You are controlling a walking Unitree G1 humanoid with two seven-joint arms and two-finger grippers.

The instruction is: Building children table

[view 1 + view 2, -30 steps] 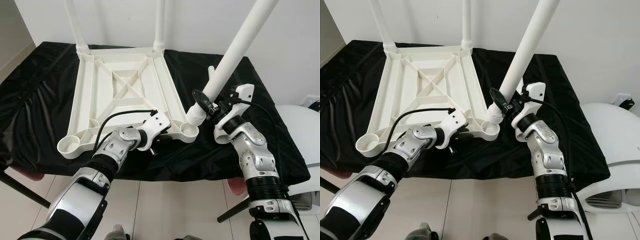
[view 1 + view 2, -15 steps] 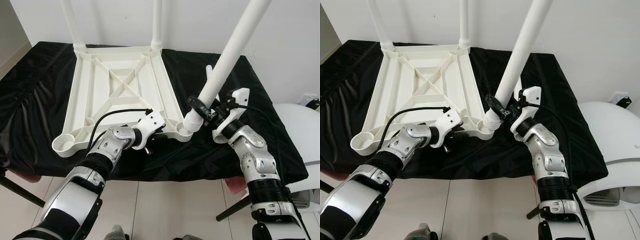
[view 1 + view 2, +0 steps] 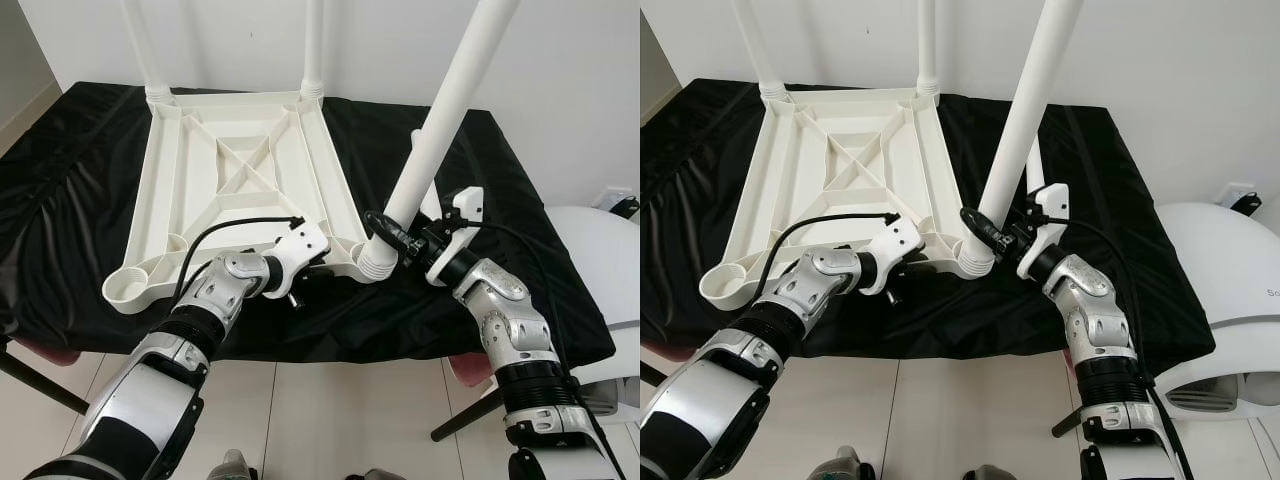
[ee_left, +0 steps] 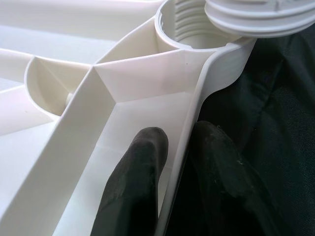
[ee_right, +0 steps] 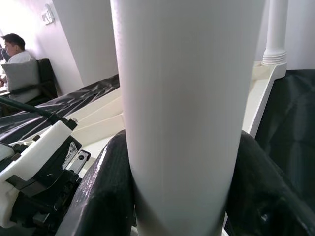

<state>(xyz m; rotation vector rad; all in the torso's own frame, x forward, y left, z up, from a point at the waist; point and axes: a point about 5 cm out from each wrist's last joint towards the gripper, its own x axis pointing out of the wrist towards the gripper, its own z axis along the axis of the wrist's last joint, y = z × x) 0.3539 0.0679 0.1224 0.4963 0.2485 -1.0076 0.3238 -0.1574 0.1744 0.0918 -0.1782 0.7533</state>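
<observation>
An upside-down white plastic table top (image 3: 240,180) lies on a black cloth. Two white legs (image 3: 140,50) (image 3: 315,45) stand screwed into its far corners. My right gripper (image 3: 395,232) is shut on a third white leg (image 3: 440,120), with black fingers (image 5: 106,196) on both sides of the tube. The leg leans to the right. Its threaded end (image 4: 261,17) sits at the rim of the near right corner socket (image 4: 189,27). My left gripper (image 4: 179,147) is shut on the table top's near rim, one finger inside the rim and one outside.
The near left corner socket (image 3: 128,288) has no leg in it. Another white tube (image 3: 1033,165) lies on the cloth behind the held leg. A white rounded appliance (image 3: 600,260) stands at the right. A person (image 5: 15,46) sits far off. The cloth's front edge (image 3: 330,350) drops to tiled floor.
My right gripper has moved left with the leg and stood it more upright. Its threaded end has come from beside the near right socket onto the socket's rim. The left gripper keeps its hold.
</observation>
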